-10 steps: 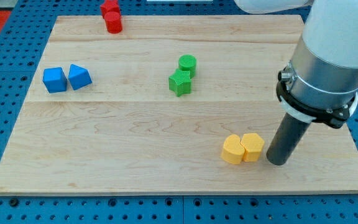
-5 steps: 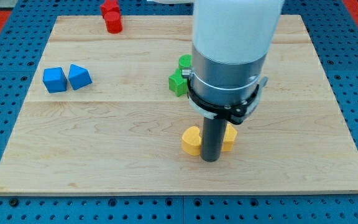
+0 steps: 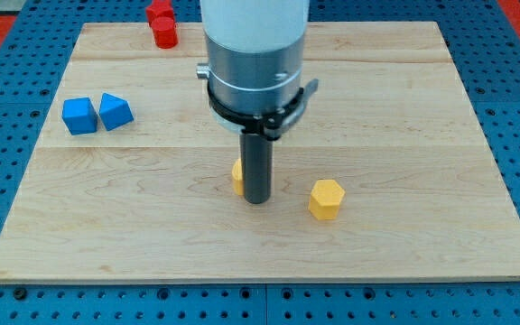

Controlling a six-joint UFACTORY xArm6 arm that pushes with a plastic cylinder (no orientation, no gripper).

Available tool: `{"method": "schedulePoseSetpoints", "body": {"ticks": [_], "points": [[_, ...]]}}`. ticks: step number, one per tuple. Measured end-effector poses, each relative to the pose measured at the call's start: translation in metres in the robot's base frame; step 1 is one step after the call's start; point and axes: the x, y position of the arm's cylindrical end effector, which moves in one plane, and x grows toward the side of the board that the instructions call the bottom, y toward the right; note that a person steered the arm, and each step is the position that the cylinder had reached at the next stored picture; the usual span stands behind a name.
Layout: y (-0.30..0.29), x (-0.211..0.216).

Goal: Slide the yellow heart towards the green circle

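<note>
Camera view: arm [image 3: 253,54] coming down from view's top centre, near vertical, wide grey-white housing over straight dark rod. My tip [image 3: 257,200] on wooden board [image 3: 404,108], a bit below centre. No gripper on this rig, just the rod, nothing held. Yellow heart [image 3: 237,176] mostly hidden behind rod, only a sliver showing at rod's left edge, touching or just beside tip; shape not readable here. Yellow hexagon block [image 3: 326,199] apart from tip, toward view's right. Green circle not visible, likely hidden behind arm housing. Blue cube [image 3: 79,116] and second blue block [image 3: 116,110] side by side at view's left. Red block [image 3: 162,23] at board's top edge.
</note>
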Motion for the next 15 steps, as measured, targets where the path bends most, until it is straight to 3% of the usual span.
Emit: {"method": "schedulePoseSetpoints", "body": {"ticks": [2,5,8,12,15], "points": [[-0.059,-0.024],[-0.002,-0.009],[-0.013,-0.045],[-0.079,-0.097],[-0.049,-0.078]]}}
